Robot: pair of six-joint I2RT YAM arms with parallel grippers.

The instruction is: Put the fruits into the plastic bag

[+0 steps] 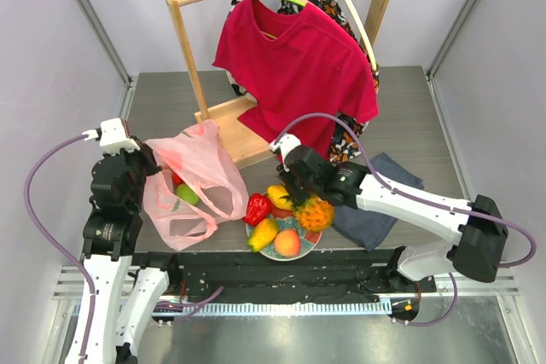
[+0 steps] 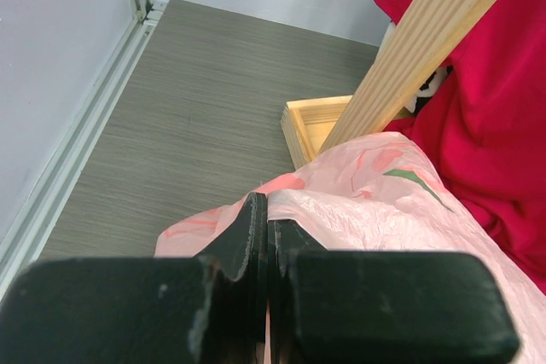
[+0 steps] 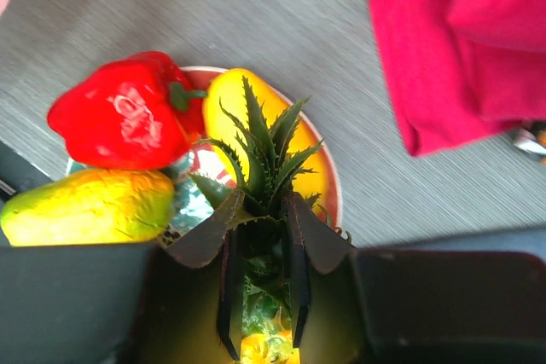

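Note:
The pink plastic bag (image 1: 192, 181) lies at the left with its mouth held up; a green fruit (image 1: 187, 194) and something red show inside. My left gripper (image 1: 149, 164) is shut on the bag's edge (image 2: 367, 202), film pinched between its fingers (image 2: 256, 219). On the red plate (image 1: 275, 252) lie a red pepper (image 1: 258, 208), a yellow-green mango (image 1: 263, 234), a peach (image 1: 287, 243), a yellow fruit (image 1: 279, 196) and the pineapple (image 1: 315, 213). My right gripper (image 3: 263, 206) is shut on the pineapple's green leaf crown (image 3: 260, 159), beside the pepper (image 3: 119, 112).
A wooden clothes rack (image 1: 230, 130) stands behind the plate with a red T-shirt (image 1: 294, 66) hanging low over the table. A folded grey-blue cloth (image 1: 375, 202) lies under my right arm, to the right of the plate.

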